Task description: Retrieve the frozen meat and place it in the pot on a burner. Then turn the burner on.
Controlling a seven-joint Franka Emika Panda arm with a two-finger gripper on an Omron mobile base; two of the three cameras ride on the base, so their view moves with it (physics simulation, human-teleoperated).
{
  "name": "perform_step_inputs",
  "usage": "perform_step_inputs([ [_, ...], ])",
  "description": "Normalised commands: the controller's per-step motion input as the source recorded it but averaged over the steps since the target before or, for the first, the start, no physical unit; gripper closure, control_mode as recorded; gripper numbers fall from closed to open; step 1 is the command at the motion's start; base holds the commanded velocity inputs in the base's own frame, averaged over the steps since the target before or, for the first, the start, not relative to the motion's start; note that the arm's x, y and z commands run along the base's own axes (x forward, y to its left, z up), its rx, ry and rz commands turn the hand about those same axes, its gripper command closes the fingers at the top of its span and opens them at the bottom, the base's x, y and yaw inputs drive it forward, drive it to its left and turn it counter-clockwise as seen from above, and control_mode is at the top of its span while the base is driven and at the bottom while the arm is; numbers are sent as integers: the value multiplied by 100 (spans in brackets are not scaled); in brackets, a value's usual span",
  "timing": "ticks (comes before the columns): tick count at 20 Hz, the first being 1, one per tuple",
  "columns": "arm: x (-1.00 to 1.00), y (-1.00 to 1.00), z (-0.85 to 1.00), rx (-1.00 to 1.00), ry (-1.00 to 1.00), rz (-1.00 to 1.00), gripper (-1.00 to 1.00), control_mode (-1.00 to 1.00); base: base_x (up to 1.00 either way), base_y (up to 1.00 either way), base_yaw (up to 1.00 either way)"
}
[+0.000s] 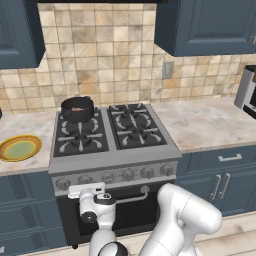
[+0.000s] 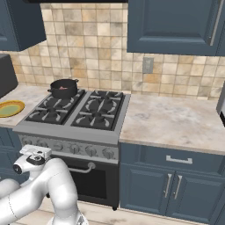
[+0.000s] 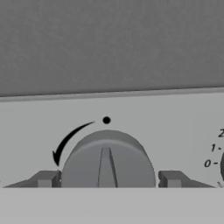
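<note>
The black pot (image 1: pixel 77 111) (image 2: pixel 64 89) stands on the stove's back-left burner, and the pinkish frozen meat (image 1: pixel 77 108) (image 2: pixel 63 87) lies inside it. The pot hides that burner; the front-left burner (image 1: pixel 80 140) is bare. My gripper (image 1: pixel 83 186) (image 2: pixel 32 152) is pressed up to the left end of the stove's front panel. In the hand view my gripper (image 3: pixel 108 178) is open and straddles a grey knob (image 3: pixel 107 157). One fingertip (image 3: pixel 44 179) sits on each side of the knob with a small gap. The knob's ridge points straight up at a black dot.
A row of silver knobs (image 1: pixel 128 174) runs along the panel above the oven handle (image 1: pixel 134 197). A yellow-rimmed green plate (image 1: pixel 20 148) (image 2: pixel 9 108) lies on the counter left of the stove. An appliance (image 1: pixel 247 91) stands at the far right of the counter.
</note>
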Motion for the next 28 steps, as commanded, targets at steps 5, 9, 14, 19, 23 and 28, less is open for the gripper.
perform_step_inputs([
  [5,0,0,0,0,0,0,100,-100,0,0,0],
  [9,0,0,0,0,0,0,100,-100,0,0,0],
  [14,0,0,-2,-7,1,0,100,-100,0,0,0],
  [19,0,0,-2,-17,0,7,100,-100,0,0,0],
  [23,5,0,0,-17,0,11,100,-100,0,0,0],
  [28,7,0,-3,-18,0,9,100,-100,0,0,0],
])
